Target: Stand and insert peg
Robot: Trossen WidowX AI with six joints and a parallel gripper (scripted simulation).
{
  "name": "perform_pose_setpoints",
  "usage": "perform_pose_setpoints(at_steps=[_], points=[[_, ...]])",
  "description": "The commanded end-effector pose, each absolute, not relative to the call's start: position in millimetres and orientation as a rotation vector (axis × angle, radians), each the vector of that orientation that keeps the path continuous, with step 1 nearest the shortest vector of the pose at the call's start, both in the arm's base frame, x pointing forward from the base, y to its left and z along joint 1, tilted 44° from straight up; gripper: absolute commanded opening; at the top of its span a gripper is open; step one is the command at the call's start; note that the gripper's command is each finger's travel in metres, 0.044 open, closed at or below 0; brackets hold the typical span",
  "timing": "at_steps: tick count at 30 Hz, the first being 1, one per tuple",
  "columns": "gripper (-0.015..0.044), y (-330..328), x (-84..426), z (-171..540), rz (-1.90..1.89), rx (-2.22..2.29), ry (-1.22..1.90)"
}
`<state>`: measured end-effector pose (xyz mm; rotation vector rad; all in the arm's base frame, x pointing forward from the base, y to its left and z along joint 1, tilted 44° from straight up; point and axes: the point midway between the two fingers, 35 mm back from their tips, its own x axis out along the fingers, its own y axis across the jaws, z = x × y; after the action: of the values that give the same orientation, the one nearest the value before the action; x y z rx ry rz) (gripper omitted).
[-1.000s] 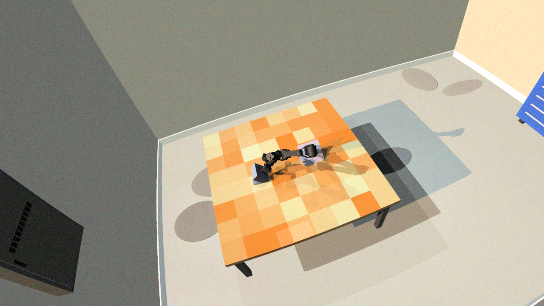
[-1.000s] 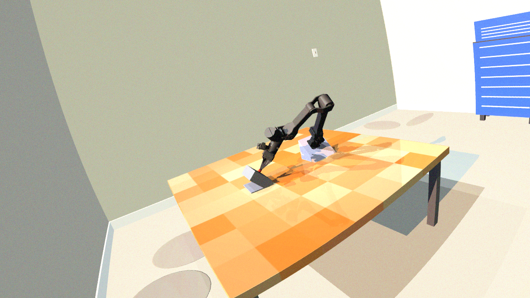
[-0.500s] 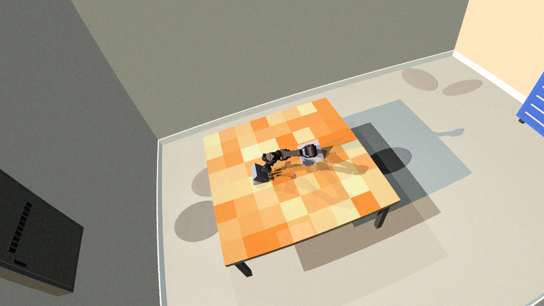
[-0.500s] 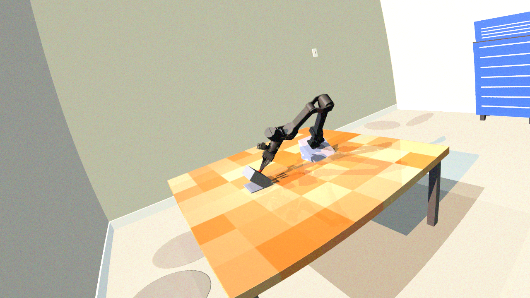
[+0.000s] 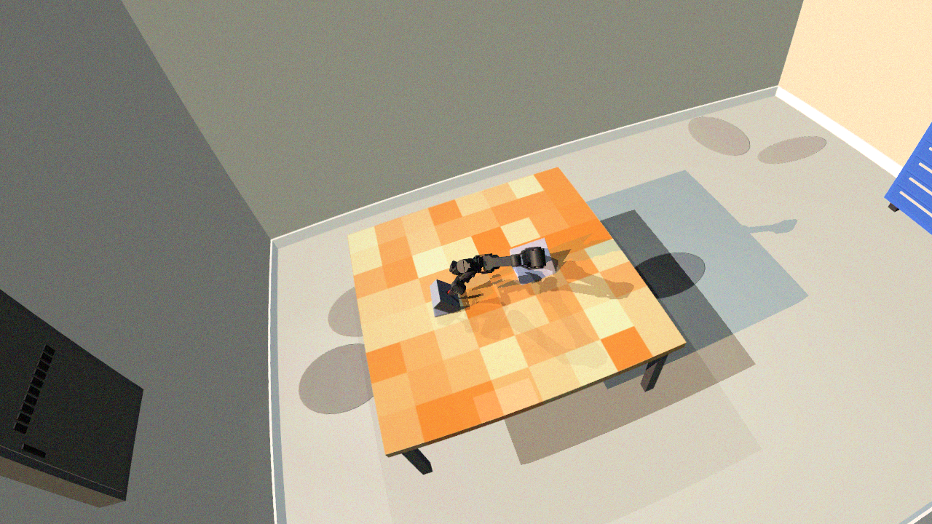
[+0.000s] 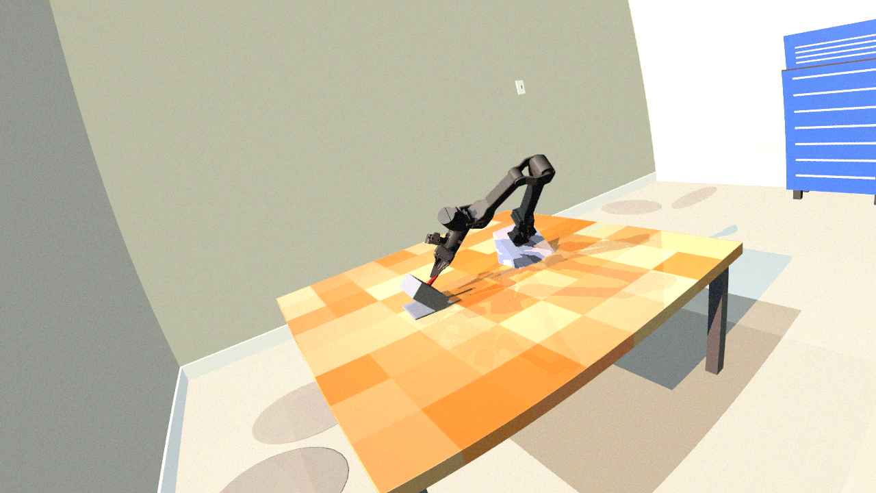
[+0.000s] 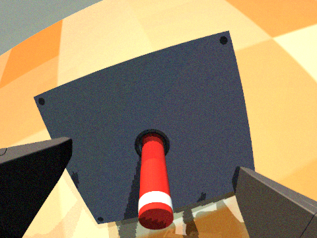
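Now the peg (image 6: pixel 432 281) (image 7: pixel 154 178) sits in the hole (image 7: pixel 139 144) of the panel (image 5: pixel 445 297) (image 6: pixel 432 294) (image 7: pixel 195 116), white band outward. Our gripper (image 5: pixel 456 290) (image 6: pixel 433 276) (image 7: pixel 155 162) stands wide apart around it; we should back straight out along the peg, keeping both fingers off its sides.

Between the open fingers of the claw (image 5: pixel 453 292) (image 6: pixel 432 275) (image 7: pixel 153 172), a red peg (image 7: pixel 155 178) is showing a smooth, plastic-looking surface with a matt white band. Beyond the claw, the dark panel (image 5: pixel 445 296) (image 6: pixel 428 293) (image 7: pixel 191 99) is presenting a flat, matt face. The fingers themselves are looking smooth and dull, dark grey to black. Beneath the claw, the patchwork tabletop (image 5: pixel 508 371) (image 6: pixel 490 405) (image 7: pixel 281 99) is appearing smooth, catching faint glossy reflections.
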<state>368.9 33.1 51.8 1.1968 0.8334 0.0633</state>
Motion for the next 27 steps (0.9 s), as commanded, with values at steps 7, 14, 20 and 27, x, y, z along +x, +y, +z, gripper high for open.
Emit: perform_pose_setpoints(at_steps=[7,14,20,27], points=[[0.044,26,362,60,0.066,1.193,0.832],[0.044,21,356,65,0.064,1.193,0.833],[0.044,17,352,69,0.063,1.193,0.834],[0.044,12,346,73,0.061,1.193,0.835]])
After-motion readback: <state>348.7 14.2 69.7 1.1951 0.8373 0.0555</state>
